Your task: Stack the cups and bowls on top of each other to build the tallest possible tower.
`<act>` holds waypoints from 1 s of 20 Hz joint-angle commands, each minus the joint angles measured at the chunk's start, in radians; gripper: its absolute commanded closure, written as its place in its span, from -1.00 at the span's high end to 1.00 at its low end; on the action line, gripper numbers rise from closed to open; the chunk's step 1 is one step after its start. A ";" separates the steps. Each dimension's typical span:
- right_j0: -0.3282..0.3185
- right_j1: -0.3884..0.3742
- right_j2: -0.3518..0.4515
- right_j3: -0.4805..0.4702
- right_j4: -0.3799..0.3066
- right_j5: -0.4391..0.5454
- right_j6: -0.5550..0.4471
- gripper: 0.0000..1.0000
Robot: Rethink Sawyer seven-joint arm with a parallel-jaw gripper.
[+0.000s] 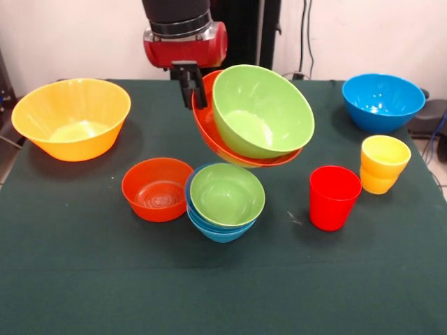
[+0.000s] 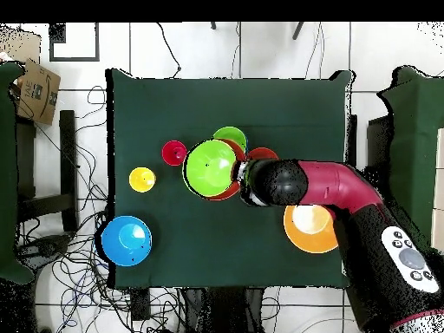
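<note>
Gripper observed raised above the green table, clamped on the rim of a large red-orange bowl. One dark finger lies against the outer wall of that bowl; the second finger is in view inside it. A large green bowl sits nested inside the red-orange one, and the pair hangs tilted, mouths turned toward the front camera, clear of the table.

Directly below the lifted pair: a small green bowl nested in a small blue bowl, resting on the table. A small red-orange bowl stands just beside this pile, touching or nearly so; contact cannot be confirmed.

Elsewhere on the table, each standing alone and upright: a large orange-yellow bowl, a large blue bowl, a red cup and a yellow cup, the two cups near each other but apart.

Overhead view: the arm reaches across to the held green bowl at mid-table
</note>
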 commanded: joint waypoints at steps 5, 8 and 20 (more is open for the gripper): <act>0.014 0.053 0.061 -0.137 -0.059 0.183 -0.251 -1.00; 0.016 0.073 0.065 -0.163 -0.070 0.190 -0.259 -1.00; 0.056 0.161 0.077 -0.311 -0.115 0.243 -0.271 -1.00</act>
